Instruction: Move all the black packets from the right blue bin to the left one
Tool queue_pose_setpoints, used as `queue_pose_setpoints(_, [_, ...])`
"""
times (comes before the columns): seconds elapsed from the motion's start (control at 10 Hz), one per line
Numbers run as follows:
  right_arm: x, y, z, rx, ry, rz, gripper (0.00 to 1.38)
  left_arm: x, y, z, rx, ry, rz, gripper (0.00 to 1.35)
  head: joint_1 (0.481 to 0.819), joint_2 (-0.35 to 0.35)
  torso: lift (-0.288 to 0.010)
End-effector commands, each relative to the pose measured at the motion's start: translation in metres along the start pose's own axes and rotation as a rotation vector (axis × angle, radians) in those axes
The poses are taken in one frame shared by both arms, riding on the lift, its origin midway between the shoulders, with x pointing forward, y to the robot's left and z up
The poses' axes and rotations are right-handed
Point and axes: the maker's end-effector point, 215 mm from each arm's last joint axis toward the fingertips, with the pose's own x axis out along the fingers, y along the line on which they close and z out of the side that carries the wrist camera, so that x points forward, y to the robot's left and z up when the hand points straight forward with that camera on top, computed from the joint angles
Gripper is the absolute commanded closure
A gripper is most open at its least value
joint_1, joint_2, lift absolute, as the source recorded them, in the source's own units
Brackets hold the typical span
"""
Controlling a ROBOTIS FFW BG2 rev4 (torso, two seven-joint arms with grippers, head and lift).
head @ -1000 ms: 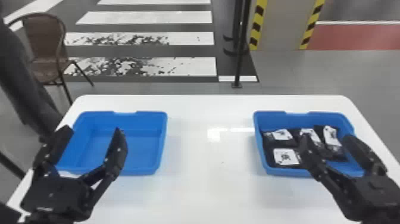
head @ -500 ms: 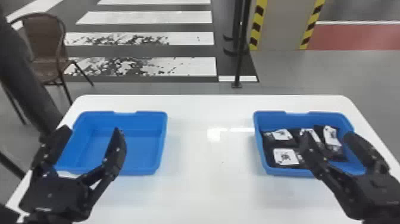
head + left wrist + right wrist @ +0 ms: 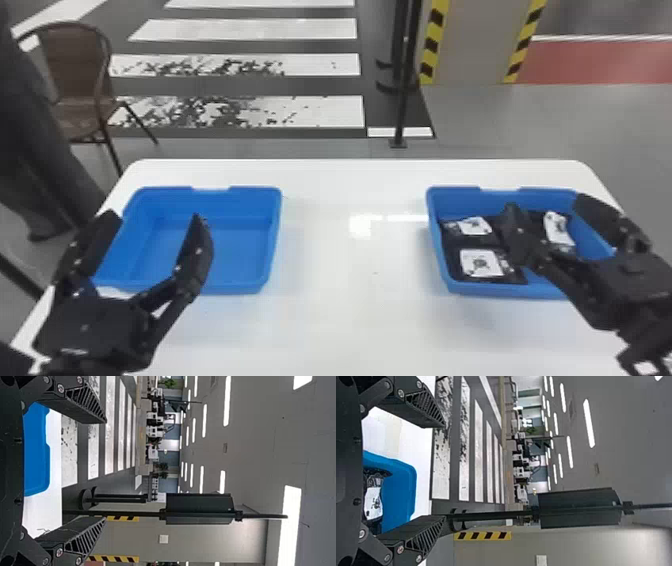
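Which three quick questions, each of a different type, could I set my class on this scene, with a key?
1. Fill the gap: The left blue plastic bin and the right blue plastic bin stand on a white ____.
2. Multiple choice: Where do the black packets with white labels lie? (a) in the left bin; (b) in the right bin; (c) between the bins.
3. True or false: The left black gripper and the right black gripper both have their jaws apart.

Key: 1. table; 2. b; 3. true.
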Motion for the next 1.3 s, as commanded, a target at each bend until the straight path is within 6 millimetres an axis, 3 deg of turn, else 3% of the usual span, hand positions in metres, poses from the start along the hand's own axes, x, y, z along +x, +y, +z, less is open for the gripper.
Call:
queue_pose_setpoints(0.0, [0.017,-0.044,-0.002,-0.084,0.074,-0.034,0.21,0.001,-0.002,0.000,-0.003,0.000,-0.004,0.17,0.695,0.022,-0.140])
queue_pose_setpoints(0.2, [0.032,-0.083,-0.021,-0.096,0.154,-0.054,0.21,0.001,-0.002,0.001,-0.005,-0.002,-0.004,0.17,0.695,-0.042,-0.140])
queue_pose_setpoints(0.5, [0.088,-0.115,-0.062,-0.045,0.280,0.074,0.21,0.003,-0.008,-0.001,-0.012,-0.001,-0.017,0.17,0.695,-0.083,-0.140])
queue_pose_setpoints(0.7, [0.109,-0.132,-0.079,-0.044,0.335,0.092,0.21,0.004,-0.012,-0.004,-0.018,0.005,-0.025,0.17,0.695,-0.097,-0.140])
queue_pose_setpoints(1.0, [0.142,-0.125,-0.105,-0.062,0.420,0.171,0.21,0.005,-0.014,-0.003,-0.022,0.000,-0.028,0.17,0.695,-0.108,-0.140])
queue_pose_setpoints(1.2, [0.157,-0.103,-0.110,-0.071,0.460,0.243,0.21,0.006,-0.015,-0.005,-0.024,0.001,-0.029,0.17,0.695,-0.091,-0.140])
